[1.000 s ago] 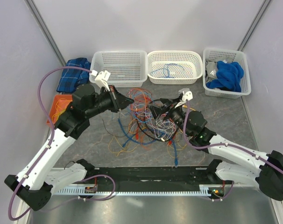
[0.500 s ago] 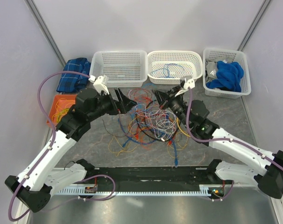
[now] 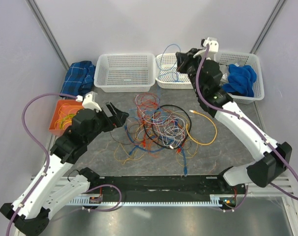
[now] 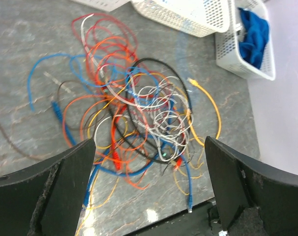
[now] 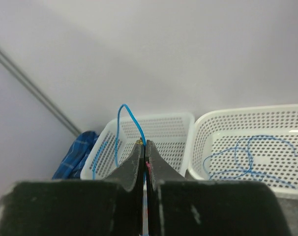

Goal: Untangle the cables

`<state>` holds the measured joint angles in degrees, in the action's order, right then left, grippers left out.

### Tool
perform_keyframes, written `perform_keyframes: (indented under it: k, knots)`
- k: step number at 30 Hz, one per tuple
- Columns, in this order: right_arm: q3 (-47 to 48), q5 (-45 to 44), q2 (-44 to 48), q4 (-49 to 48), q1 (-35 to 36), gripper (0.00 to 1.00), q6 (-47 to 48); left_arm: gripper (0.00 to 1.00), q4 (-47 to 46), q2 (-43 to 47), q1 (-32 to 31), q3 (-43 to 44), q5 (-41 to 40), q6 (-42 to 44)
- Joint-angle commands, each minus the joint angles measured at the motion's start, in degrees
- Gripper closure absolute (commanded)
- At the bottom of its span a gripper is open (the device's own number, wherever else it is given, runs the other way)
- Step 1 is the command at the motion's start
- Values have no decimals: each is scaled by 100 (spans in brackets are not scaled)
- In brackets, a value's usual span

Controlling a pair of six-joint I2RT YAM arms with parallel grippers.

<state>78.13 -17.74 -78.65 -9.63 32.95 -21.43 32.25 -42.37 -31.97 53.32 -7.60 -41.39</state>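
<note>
The cables lie in a tangled heap at mid-table: thin red, orange, yellow, blue, white and grey wires with a black loop through them. In the left wrist view the same cables sit ahead of and below my left gripper. That left gripper hovers open at the heap's left edge, with nothing between its fingers. My right gripper is raised at the back over the middle basket. In its wrist view the right gripper is shut on a thin blue wire that arcs up from its tips.
Three white baskets line the back: an empty left basket, the middle one holding blue wires, and a right basket with a blue cloth. An orange tray of yellow wire and a plaid cloth sit at the left. A black rail runs along the front.
The right gripper shut on a blue wire in the air above the heap and rose back to the middle basket. The left gripper opened and drew back to the left, away from the heap.
</note>
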Motion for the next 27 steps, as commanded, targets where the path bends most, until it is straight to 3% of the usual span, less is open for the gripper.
perform_keyframes:
  k: [1,15,27]
  knots:
    - [1079,-37,-377,102,-333,100,-81,2,53,316,-3,-401,-286,-273]
    - [4015,-511,-2530,558,-974,100,87,5,53,791,-3,-1315,-67,-475]
    - [4720,-854,-3972,436,-1370,100,113,6,-8,1318,-3,-2194,-84,-747]
